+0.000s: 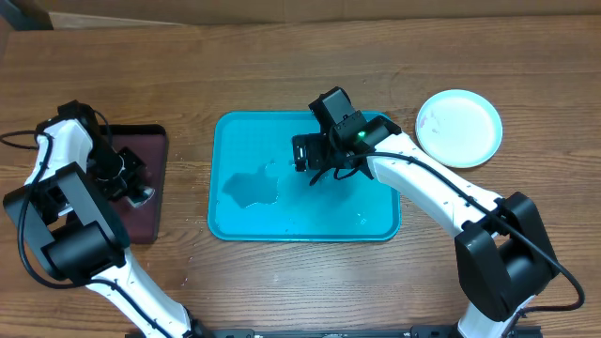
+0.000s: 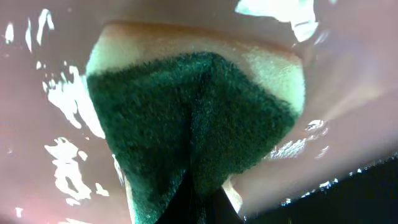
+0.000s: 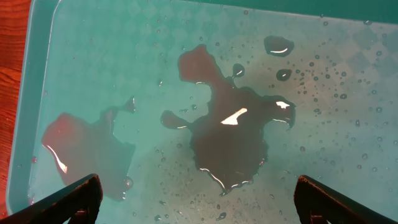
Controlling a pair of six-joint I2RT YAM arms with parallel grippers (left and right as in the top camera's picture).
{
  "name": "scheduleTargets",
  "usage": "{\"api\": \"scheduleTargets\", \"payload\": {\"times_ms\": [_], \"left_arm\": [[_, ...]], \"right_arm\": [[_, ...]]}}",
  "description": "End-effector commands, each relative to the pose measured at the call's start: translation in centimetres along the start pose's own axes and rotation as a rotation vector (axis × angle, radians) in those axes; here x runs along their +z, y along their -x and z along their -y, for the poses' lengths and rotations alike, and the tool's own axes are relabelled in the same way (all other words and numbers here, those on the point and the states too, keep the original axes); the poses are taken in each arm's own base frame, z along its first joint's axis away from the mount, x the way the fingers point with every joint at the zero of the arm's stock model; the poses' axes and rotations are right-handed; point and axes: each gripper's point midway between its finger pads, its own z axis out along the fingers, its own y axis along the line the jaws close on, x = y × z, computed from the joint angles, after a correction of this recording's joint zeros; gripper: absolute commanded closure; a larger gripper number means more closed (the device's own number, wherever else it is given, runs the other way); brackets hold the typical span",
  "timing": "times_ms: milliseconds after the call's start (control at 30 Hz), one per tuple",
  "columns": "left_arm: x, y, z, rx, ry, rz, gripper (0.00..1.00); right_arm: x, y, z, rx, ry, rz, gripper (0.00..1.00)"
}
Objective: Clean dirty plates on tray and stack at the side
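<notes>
- My right claw [image 1: 302, 153] hangs over the tray [image 1: 376, 221]. Its jaws are spread wide with nothing between them, and the fingertips [image 3: 74, 198] sit at the bottom corners of the wrist view.
- The tray sits mid-bench with no plate on it. I see only puddles [image 3: 230, 137] and scattered droplets, and the water is tinted reddish in places.
- The plates [image 1: 458, 127] are on the bench [image 1: 282, 56], right of the tray and apart from its rim. The top one is white with a pale rim and has faint reddish specks near its left edge. I can't tell how many lie under it.
- The right arm runs across the tray's right side, but it doesn't cover the plates.
- My left claw [image 1: 131, 183] is over the maroon tray [image 1: 155, 141] at the far left, well apart from the blue one.
- The left wrist view is filled by a sponge [image 2: 193, 118], green scour face over yellow foam, creased down the middle. The claw looks clenched on it, against the wet maroon surface.
</notes>
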Motion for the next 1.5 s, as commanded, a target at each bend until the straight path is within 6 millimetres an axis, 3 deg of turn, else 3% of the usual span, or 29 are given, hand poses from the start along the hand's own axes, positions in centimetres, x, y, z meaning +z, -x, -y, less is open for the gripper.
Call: {"api": "scheduleTargets", "payload": {"times_ms": [0,100,167,300,367,467,633,700,767,900,967,1067,1100,1233,1300,1400,1467], "left_arm": [[-1.7,2.1,0.0,-0.003,0.029,0.048,0.94],[-4.0,3.7,0.7,-0.001,0.008,0.108,0.85],[-4.6,4.4,1.0,0.016,0.0,0.135,0.79],[-3.9,4.6,0.7,0.032,0.014,0.144,0.65],[-3.1,4.4,0.6,0.031,0.019,0.14,0.63],[-1.6,4.0,0.4,0.031,0.023,0.129,0.63],[1.4,3.1,-0.4,0.029,0.041,0.114,0.9],[2.5,2.9,-0.7,0.029,0.052,0.115,0.91],[3.0,2.6,-0.9,0.029,0.053,0.109,0.86],[1.9,2.8,-0.2,0.03,0.025,0.103,0.78],[0.4,3.2,0.2,0.031,0.018,0.106,0.63],[-2.4,4.2,0.7,0.034,0.011,0.133,0.11],[-3.3,4.6,0.9,0.034,0.008,0.146,0.07],[-5.9,5.7,1.0,0.035,0.016,0.194,0.1],[-5.9,5.8,0.9,0.036,0.022,0.197,0.12],[-5.3,5.5,0.8,0.04,0.03,0.177,0.27],[-4.7,5.1,0.6,0.039,0.038,0.153,0.31]], "right_arm": [[-0.5,0.2,0.0,0.006,-0.002,0.017,0.0],[-0.5,0.2,0.0,0.007,-0.002,0.018,0.0],[-0.5,0.3,0.0,0.006,-0.001,0.02,0.0],[-0.5,0.3,0.0,0.007,-0.001,0.022,0.0],[-0.5,0.3,0.0,0.007,0.0,0.021,0.0],[-0.5,0.3,0.0,0.006,-0.001,0.021,0.0],[-0.5,0.3,0.0,0.006,-0.001,0.02,0.0],[-0.5,0.3,0.0,0.006,-0.001,0.02,0.0],[-0.5,0.3,0.0,0.006,-0.001,0.02,0.0],[-0.5,0.2,0.0,0.007,-0.003,0.016,0.0],[-0.5,0.1,0.1,0.007,-0.004,0.013,0.0],[-0.5,0.1,0.1,0.007,-0.004,0.014,0.0],[-0.5,0.1,0.0,0.007,-0.004,0.014,0.0],[-0.5,0.2,0.1,0.008,-0.004,0.015,0.0],[-0.5,0.2,0.1,0.007,-0.004,0.015,0.0],[-0.5,0.2,0.1,0.008,-0.004,0.015,0.0],[-0.5,0.2,0.1,0.008,-0.005,0.016,0.0]]}}
